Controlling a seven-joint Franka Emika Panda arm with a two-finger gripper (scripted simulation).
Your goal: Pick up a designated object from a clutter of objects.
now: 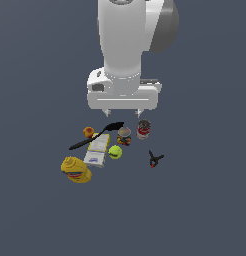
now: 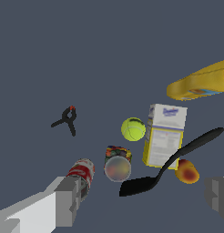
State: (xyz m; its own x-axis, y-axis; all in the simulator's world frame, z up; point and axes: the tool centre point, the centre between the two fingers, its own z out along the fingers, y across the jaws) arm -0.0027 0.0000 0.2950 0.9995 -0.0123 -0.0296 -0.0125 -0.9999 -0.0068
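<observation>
I had the gripper [image 1: 124,113] hanging above the far edge of the clutter, its fingers spread wide apart and holding nothing. In the wrist view one finger [image 2: 68,200] sat right beside the red and white can [image 2: 82,172], though I could not tell whether they touched.

The red and white can [image 1: 143,129] stood upright on the bench [image 1: 205,200], at the exterior view's right of the group. Just beside it stood the multicoloured can [image 1: 124,136], also upright. The black spatula [image 1: 96,135] lay slanted across the white box [image 1: 97,150], with the orange fruit [image 1: 88,132] near its handle. The yellow-green ball [image 1: 115,152] rested against the box's side, close to the multicoloured can. The mustard bottle [image 1: 76,170] stood upright at the near end, and the black clamp [image 1: 155,159] lay apart, on the exterior view's right.
</observation>
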